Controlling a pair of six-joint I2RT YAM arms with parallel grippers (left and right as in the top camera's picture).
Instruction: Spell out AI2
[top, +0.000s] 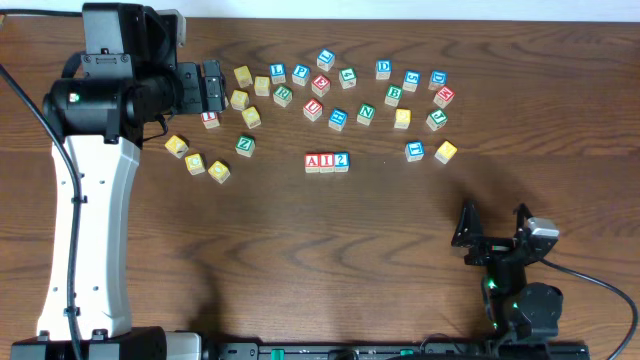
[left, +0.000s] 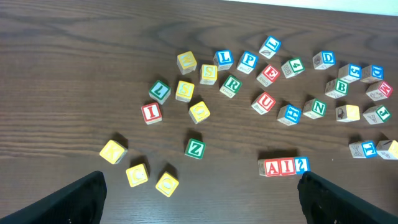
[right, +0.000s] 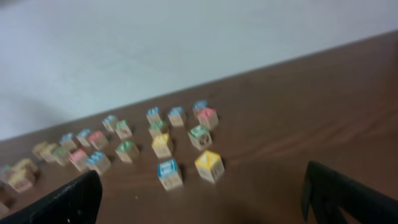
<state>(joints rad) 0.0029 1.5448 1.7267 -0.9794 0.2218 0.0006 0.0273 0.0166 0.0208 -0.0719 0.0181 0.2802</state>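
The word is laid out. In the centre of the overhead frame, the wooden cube with a red A (top: 313, 161), the wooden cube with a red I (top: 327, 161) and the wooden cube with a blue 2 (top: 341, 160) sit in one straight row. Their sides touch and they read AI2 from left to right. The row stands on the dark brown wood-grain table (top: 300, 260), apart from the loose scatter of lettered wooden cubes (top: 321, 84) across the upper part of the frame. In the left wrist view you see the same row at the lower right, faces up and in order.

Neither arm holds anything. The left gripper (top: 212, 88) hangs at the upper left of the overhead frame, over the left edge of the scatter. Its wrist view shows its two black fingers (left: 74, 199) wide apart at the bottom corners, with only table and cubes between them. The right gripper (top: 493, 228) sits at the lower right, well apart from every cube. Its fingers are spread as well, and its blurred wrist view shows nothing between them.

By my reading, the spelling is done: three characters in the right order with no gap in the row. You have no cube left to fetch or straighten. At most, you could draw the left arm off the scatter to a rest pose like the one the right arm appears to be in.
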